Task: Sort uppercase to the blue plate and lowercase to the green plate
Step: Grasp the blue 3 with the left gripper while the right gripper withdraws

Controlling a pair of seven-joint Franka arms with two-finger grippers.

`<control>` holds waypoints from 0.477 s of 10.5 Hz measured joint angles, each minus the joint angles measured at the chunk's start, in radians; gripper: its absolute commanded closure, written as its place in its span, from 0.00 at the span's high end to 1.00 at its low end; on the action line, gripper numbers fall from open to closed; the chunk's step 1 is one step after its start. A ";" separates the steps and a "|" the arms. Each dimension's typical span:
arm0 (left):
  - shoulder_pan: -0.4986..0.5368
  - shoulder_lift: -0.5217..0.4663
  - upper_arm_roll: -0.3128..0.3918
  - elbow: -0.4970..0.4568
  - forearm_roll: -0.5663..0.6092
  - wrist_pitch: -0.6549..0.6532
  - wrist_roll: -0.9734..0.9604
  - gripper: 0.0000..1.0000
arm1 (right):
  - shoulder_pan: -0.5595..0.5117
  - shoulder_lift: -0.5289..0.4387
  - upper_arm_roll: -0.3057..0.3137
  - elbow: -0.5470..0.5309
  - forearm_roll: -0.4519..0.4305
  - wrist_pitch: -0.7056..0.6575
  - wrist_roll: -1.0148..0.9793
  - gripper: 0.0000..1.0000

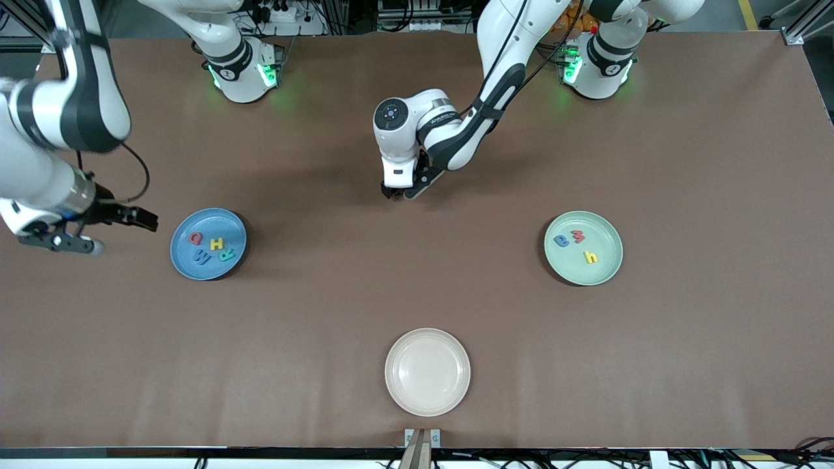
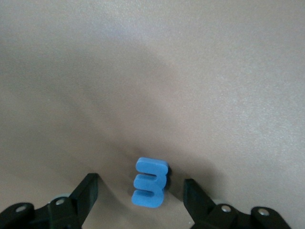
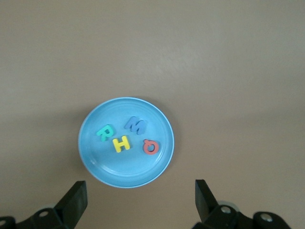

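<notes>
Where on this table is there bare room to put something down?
The cream-white plate holds nothing. Bare tabletop lies between the blue plate and the green plate. Crowded: the blue plate with four letters, and under the left gripper, where a blue letter lies.

plates (image 1: 208, 243): 3 | foam letters (image 1: 216, 243): 8 | arms: 2

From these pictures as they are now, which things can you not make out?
- Front view: the blue E-shaped letter does not show; the left hand covers it.
- Left wrist view: the left hand's fingers stand apart from the letter, but their bases are cut off by the picture's edge.
- Front view: the right hand, beside the blue plate, is blurred.
</notes>
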 measured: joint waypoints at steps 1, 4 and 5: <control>0.000 -0.002 0.000 0.002 0.000 -0.003 0.000 0.49 | 0.015 -0.036 -0.001 0.001 0.000 0.002 -0.018 1.00; 0.000 -0.002 0.002 0.003 0.002 -0.003 0.000 0.35 | 0.060 -0.080 -0.002 0.088 0.021 -0.038 -0.065 1.00; 0.000 -0.002 0.002 0.003 0.002 -0.003 0.000 0.32 | 0.075 -0.081 -0.002 0.152 0.035 -0.085 -0.073 1.00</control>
